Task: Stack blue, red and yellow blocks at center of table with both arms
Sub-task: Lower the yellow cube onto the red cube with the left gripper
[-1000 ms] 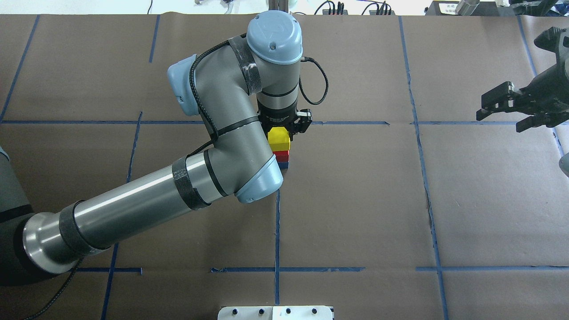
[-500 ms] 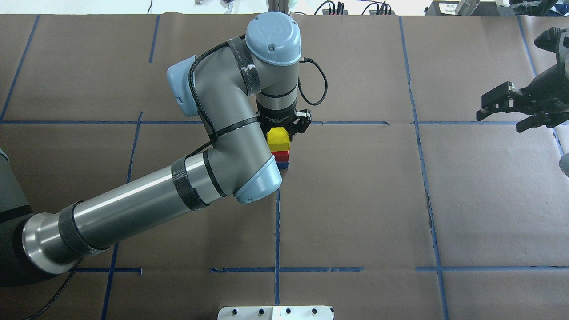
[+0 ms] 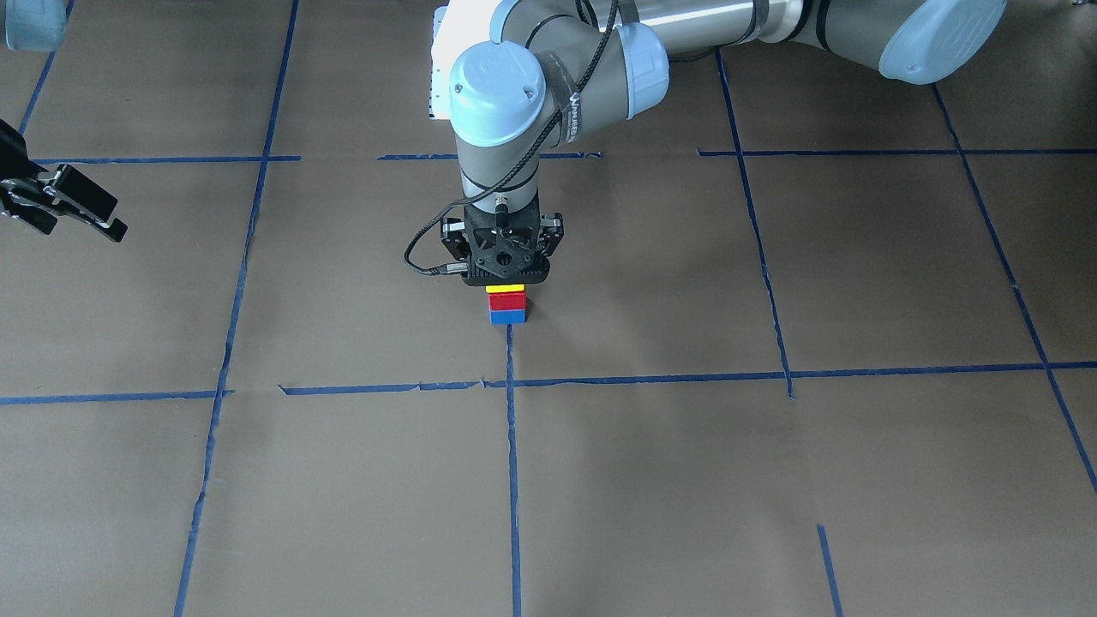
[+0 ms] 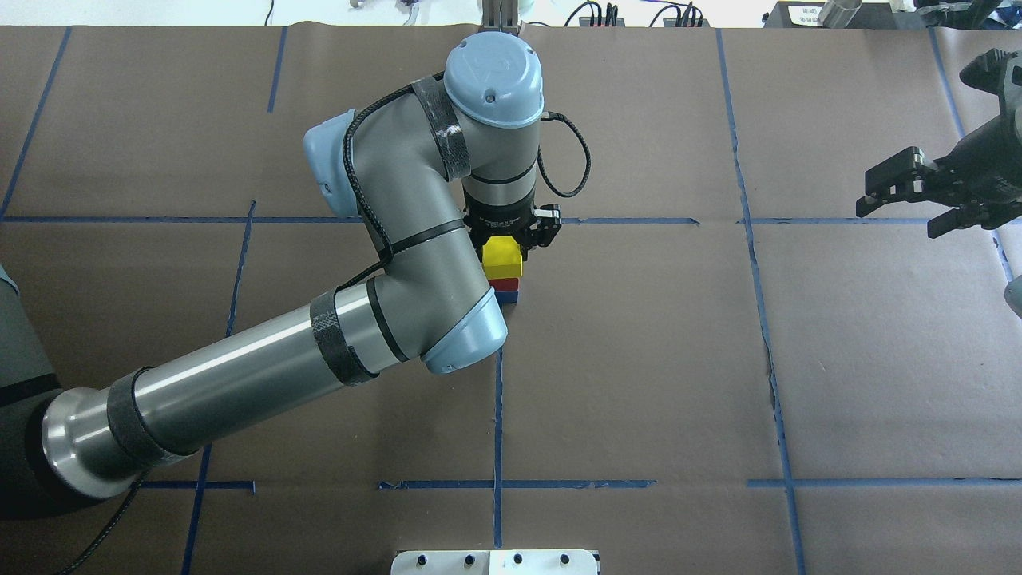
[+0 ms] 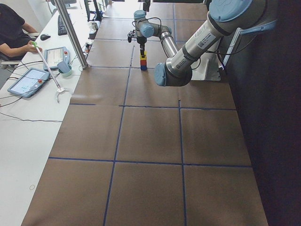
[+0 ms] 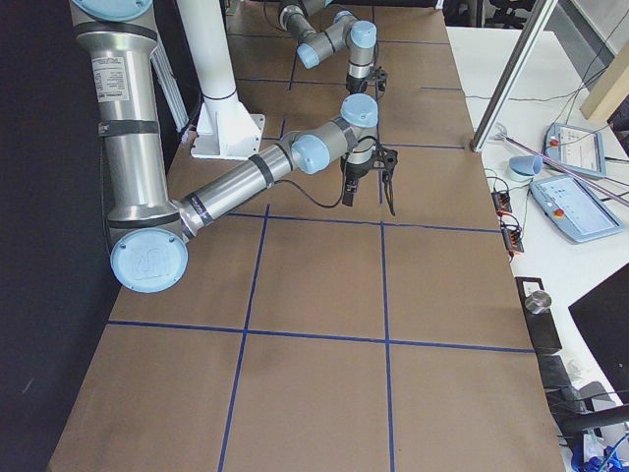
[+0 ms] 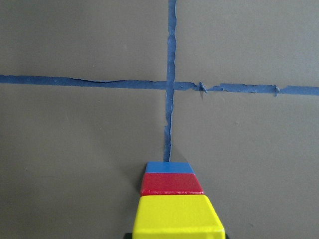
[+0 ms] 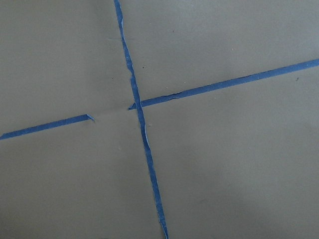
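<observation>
The yellow block [image 7: 178,215] tops the red block [image 7: 171,183] and the blue block [image 7: 169,167] in a straight three-cube tower near the middle of the brown-paper tabletop [image 4: 639,359], and the tower's foot meets the end of a blue tape line [image 7: 169,124]. The left pincer [image 3: 506,276] hangs directly over the tower, its body right down at the yellow block (the fingertips are hidden, so one cannot tell whether they pinch it or stand off). The right pincer [image 4: 898,217] hovers well apart toward the tabletop's side, fingers spread and holding nothing.
</observation>
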You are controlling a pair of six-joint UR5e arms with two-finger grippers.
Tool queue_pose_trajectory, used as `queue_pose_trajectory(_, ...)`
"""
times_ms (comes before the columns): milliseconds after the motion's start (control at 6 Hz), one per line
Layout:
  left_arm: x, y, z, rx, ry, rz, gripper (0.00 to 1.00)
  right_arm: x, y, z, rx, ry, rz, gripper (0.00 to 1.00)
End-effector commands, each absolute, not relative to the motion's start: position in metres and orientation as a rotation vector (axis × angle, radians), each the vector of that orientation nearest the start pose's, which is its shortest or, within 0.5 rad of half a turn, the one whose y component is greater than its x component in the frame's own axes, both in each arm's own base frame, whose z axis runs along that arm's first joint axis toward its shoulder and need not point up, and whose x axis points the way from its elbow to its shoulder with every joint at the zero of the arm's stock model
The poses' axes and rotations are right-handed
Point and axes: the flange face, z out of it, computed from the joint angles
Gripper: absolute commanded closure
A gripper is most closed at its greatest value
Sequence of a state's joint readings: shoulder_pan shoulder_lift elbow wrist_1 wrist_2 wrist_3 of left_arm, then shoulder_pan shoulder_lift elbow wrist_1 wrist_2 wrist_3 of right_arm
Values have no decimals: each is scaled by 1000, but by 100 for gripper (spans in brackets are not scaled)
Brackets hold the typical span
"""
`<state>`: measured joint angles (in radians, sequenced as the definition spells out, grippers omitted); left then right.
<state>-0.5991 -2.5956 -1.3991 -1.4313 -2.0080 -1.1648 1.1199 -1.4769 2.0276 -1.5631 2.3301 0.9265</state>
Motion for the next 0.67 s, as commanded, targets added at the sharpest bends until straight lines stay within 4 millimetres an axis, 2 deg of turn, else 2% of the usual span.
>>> queue_pose_trajectory(0, 573, -501, 90, -27, 818, -23, 86, -159, -476, 389, -60, -908, 230, 0)
queue_pose_trajectory(500, 571, -502, 90, -21, 816, -27, 87, -159, -476, 389, -61, -908, 231, 0)
